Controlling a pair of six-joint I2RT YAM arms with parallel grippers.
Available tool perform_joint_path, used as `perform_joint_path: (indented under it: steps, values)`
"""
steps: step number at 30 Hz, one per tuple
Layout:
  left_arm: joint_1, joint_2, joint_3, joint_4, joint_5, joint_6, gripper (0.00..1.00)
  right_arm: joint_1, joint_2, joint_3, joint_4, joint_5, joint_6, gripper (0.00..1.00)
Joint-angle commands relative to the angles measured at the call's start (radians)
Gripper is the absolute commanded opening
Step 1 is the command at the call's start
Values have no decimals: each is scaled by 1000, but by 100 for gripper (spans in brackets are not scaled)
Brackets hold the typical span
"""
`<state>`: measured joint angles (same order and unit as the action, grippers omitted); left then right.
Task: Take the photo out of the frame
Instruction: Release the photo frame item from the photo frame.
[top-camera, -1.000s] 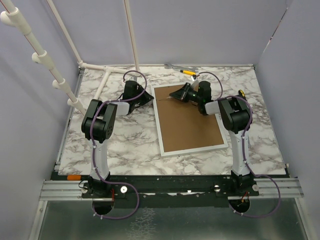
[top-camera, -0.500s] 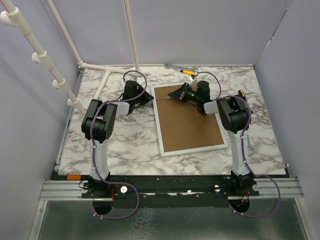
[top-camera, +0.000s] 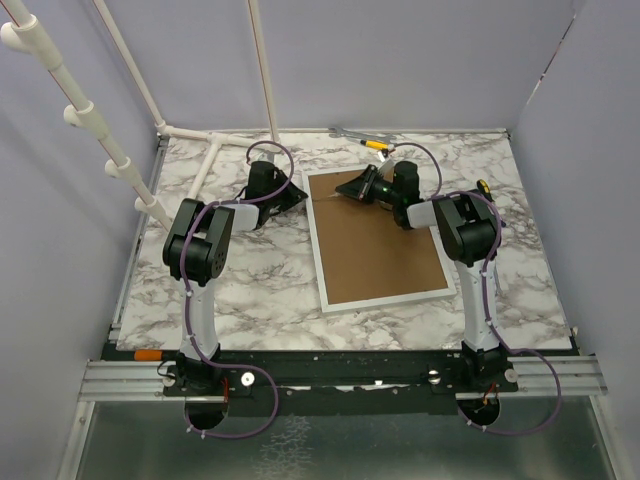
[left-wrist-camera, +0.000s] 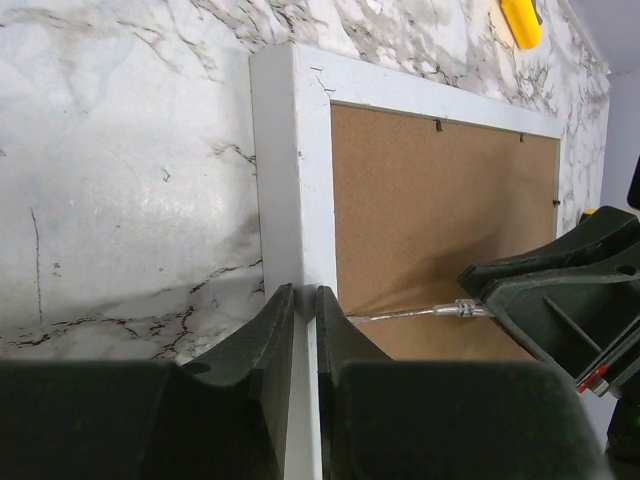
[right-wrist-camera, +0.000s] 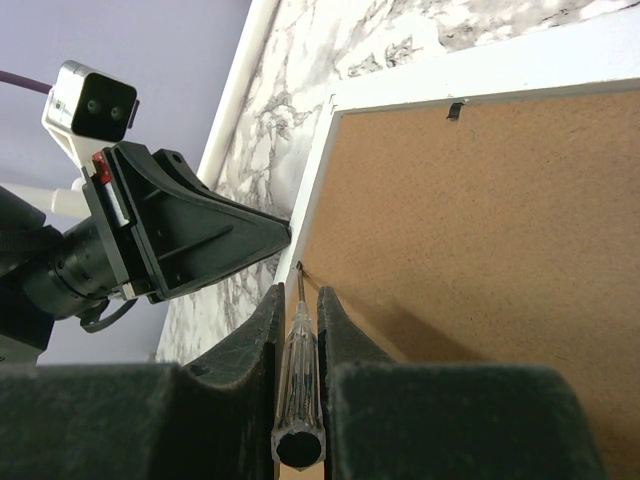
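The left claw (left-wrist-camera: 305, 296) is clenched on the frame's (left-wrist-camera: 290, 150) smooth white rail; the right claw (right-wrist-camera: 300, 297) grasps a clear-handled screwdriver (right-wrist-camera: 298, 380), its tip ahead at the brown fibreboard's (right-wrist-camera: 480, 220) edge.

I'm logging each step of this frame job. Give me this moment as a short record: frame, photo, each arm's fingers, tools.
frame: lies face down on the marble table, brown backing board in place
photo: not visible
left gripper: fingers closed on the frame's white edge
right gripper: fingers closed on a clear-handled screwdriver
screwdriver tip: at the board's edge, beside the white border, near the left gripper
other tools: yellow-handled tool at the table's far edge, off the frame
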<state>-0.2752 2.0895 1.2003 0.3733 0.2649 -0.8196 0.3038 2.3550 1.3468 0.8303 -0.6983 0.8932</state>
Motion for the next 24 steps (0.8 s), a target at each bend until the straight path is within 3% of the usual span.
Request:
perform_joint_path:
  steps: [1, 24]
  values:
    - [-27, 18, 3, -1, 40, -7, 14, 21, 46, 24, -14, -14, -5, 0]
    - [-67, 6, -48, 17, 56, -26, 13, 72, 43, 107, -81, -35, -34, 1]
